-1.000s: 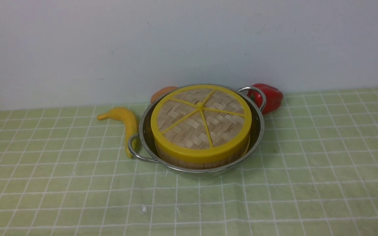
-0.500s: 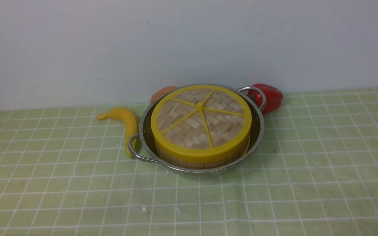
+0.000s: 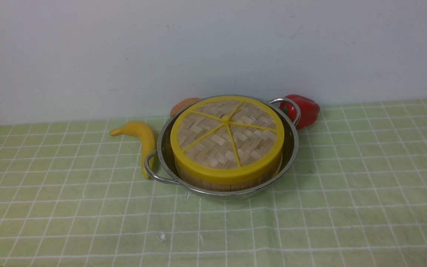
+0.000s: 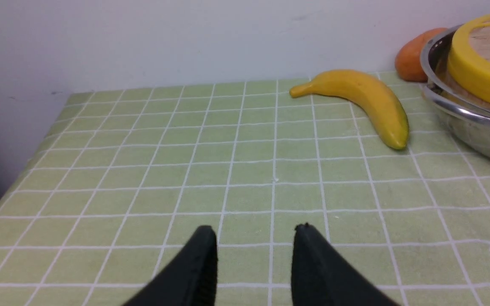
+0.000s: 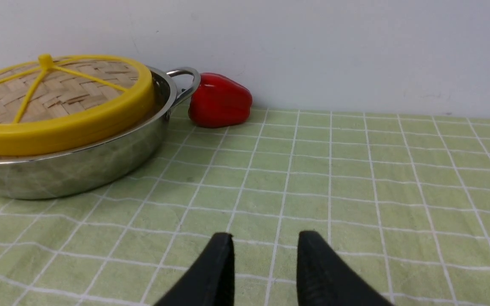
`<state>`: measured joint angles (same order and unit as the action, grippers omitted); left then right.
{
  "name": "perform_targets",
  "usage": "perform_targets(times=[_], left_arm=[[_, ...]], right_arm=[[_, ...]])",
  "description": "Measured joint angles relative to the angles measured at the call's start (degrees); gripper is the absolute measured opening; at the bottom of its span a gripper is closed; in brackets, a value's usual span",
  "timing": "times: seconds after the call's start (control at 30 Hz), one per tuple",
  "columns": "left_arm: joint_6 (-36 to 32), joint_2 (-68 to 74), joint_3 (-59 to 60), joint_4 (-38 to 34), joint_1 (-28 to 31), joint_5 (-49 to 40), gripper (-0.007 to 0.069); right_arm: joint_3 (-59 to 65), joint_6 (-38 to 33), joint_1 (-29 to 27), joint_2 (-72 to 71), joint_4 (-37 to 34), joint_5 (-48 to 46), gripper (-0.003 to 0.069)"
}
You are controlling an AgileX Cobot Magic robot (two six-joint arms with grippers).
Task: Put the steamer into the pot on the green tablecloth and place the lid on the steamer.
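The shiny pot (image 3: pixel 292 148) stands on the green tablecloth (image 3: pixel 347 207) near the back wall. Inside it sits the steamer (image 3: pixel 217 184); only its bamboo side shows below the lid (image 3: pixel 227 138), which lies flat on top. Neither gripper appears in the front view. In the left wrist view my left gripper (image 4: pixel 257 231) hovers open over bare cloth, well short of the pot (image 4: pixel 474 127). My right gripper (image 5: pixel 266 236) is likewise open over bare cloth, apart from the pot (image 5: pixel 79 170) and lid (image 5: pixel 58 123). Nothing is between either pair of fingers.
A yellow banana (image 3: pixel 143 139) lies against the pot's left handle. A red pepper (image 3: pixel 306 109) and an orange fruit (image 3: pixel 184 105) sit behind the pot by the wall. The cloth's left edge (image 4: pixel 24 161) drops off in the left wrist view.
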<state>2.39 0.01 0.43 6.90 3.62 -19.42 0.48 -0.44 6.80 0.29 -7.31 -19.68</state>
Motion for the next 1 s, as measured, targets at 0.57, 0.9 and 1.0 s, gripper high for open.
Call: perform_targets(times=[0.57, 0.9, 1.0], left_arm=[[0.0, 0.0, 0.0, 0.0, 0.0, 0.0, 0.0243], [0.0, 0.0, 0.0, 0.0, 0.0, 0.0, 0.0243], [0.0, 0.0, 0.0, 0.0, 0.0, 0.0, 0.0243]], right_arm=[[0.0, 0.0, 0.0, 0.0, 0.0, 0.0, 0.0243], [0.0, 0.8, 0.0, 0.0, 0.0, 0.0, 0.0243], [0.0, 0.9, 0.0, 0.0, 0.0, 0.0, 0.0243]])
